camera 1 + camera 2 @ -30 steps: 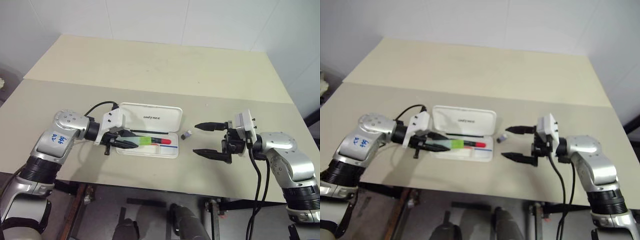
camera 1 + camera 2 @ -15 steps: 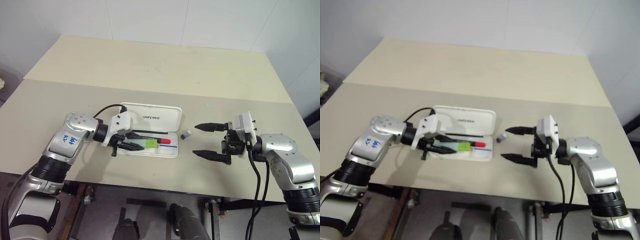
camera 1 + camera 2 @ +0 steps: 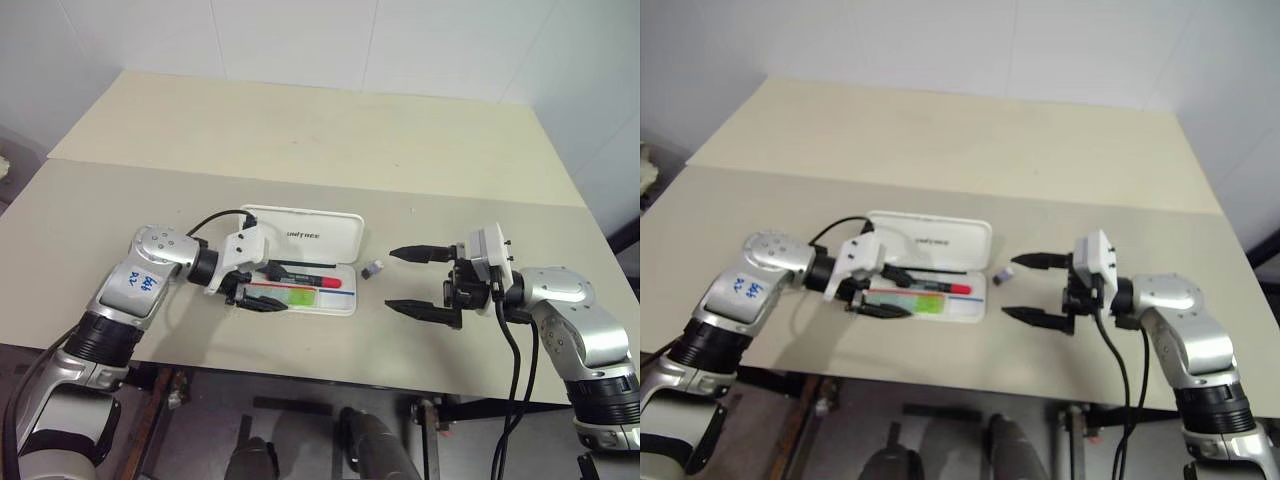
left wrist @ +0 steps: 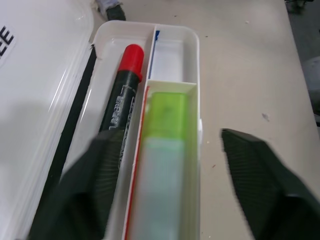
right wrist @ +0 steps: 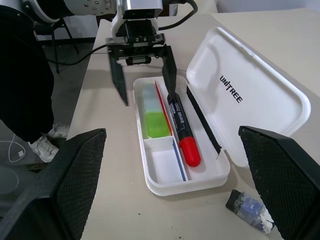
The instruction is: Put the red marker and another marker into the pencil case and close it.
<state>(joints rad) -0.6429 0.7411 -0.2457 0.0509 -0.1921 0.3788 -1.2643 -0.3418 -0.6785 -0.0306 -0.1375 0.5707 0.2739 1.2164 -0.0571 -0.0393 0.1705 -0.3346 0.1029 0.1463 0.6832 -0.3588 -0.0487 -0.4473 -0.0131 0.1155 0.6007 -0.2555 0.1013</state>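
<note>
The pencil case (image 3: 330, 240) lies open on the table, its lid back and flat with dark lettering. In its tray the red marker (image 3: 318, 282) lies along the lid side, black barrel and red cap (image 4: 132, 55) showing. The other marker, a pale green highlighter (image 5: 152, 117), rests in the tray's compartment beside it. My left gripper (image 3: 280, 289) is open at the tray's left end, one finger over the red marker and one outside the case's near wall, holding nothing. To the right of the case my right gripper (image 3: 412, 280) hangs open and empty.
A tiny dark grey-blue piece (image 3: 373, 269) lies on the table (image 3: 300, 130) between the case's right end and my right gripper. The table's front edge runs just below both grippers, and a seam crosses the table behind the case.
My left gripper has opened and let go of the green highlighter, which now lies in the tray. The right gripper has not moved.
</note>
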